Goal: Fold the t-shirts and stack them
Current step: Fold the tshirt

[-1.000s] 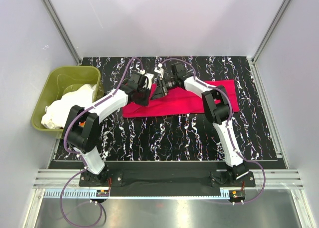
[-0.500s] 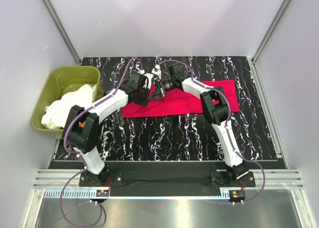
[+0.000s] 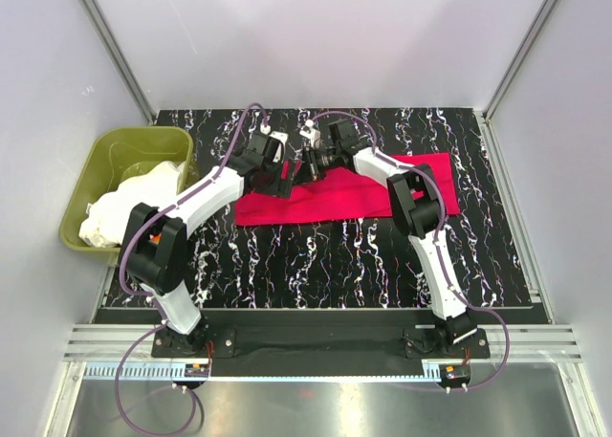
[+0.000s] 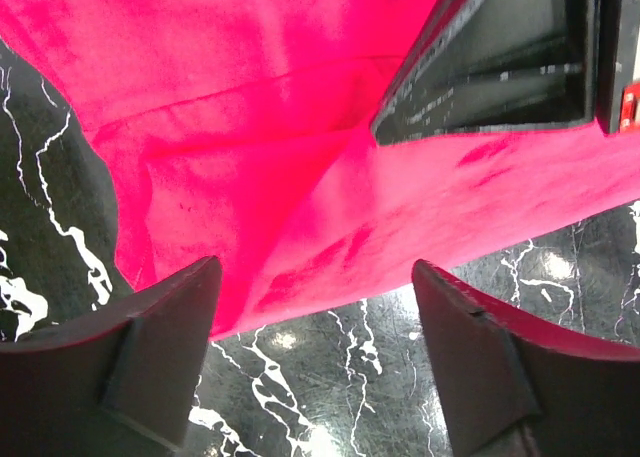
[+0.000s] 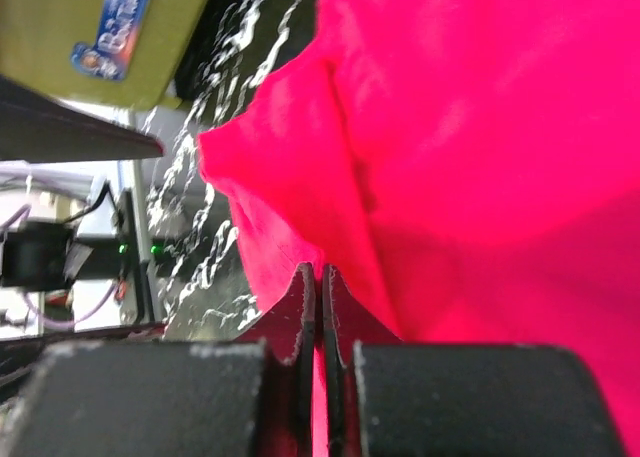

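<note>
The red shirt (image 3: 349, 193) lay as a long, flattened band across the far middle of the table (image 3: 335, 265). It was bright crimson and mostly smooth, with a few soft creases and a folded-over corner at its left end. The right gripper (image 5: 320, 289) was closed tight on that end, red cloth pinched between its fingers. The left gripper (image 4: 315, 277) hung just above the same end, jaws spread wide, holding nothing. The white shirts (image 3: 134, 200) sat crumpled in the green tub (image 3: 113, 142) at the table's left edge. The tabletop was black with white marbling, and pale grey walls (image 3: 316, 45) enclosed it.
</note>
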You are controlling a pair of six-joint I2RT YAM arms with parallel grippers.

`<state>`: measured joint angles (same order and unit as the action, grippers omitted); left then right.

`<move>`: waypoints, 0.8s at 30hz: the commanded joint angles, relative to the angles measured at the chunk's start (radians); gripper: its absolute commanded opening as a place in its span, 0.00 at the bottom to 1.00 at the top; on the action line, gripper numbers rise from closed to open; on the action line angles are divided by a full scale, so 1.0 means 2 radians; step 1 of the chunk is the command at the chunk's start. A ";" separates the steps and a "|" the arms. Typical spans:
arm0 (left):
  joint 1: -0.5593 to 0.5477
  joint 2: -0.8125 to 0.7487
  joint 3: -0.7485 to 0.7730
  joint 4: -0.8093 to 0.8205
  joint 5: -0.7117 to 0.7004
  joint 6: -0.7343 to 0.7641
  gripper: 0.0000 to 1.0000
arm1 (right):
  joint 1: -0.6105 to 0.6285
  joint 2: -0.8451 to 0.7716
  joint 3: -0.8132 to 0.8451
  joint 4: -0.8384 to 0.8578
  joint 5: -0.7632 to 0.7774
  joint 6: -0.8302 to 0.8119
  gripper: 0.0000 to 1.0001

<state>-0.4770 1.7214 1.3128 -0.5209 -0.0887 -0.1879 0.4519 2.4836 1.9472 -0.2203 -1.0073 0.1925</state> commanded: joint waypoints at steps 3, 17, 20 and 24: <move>0.004 -0.004 -0.009 0.042 -0.001 0.007 0.87 | -0.014 -0.032 -0.022 0.069 0.040 0.049 0.00; 0.051 0.006 0.041 0.000 -0.059 -0.064 0.84 | -0.035 0.017 0.048 0.094 0.117 0.079 0.00; 0.062 0.009 0.038 0.001 -0.040 -0.076 0.82 | -0.040 0.033 0.071 0.096 0.122 0.086 0.00; 0.071 0.013 0.037 0.010 -0.023 -0.086 0.80 | -0.046 0.041 0.073 0.121 0.141 0.100 0.01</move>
<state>-0.3515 1.7386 1.3487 -0.5289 -0.1635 -0.3267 0.3740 2.5416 2.0525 -0.0574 -0.7727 0.3641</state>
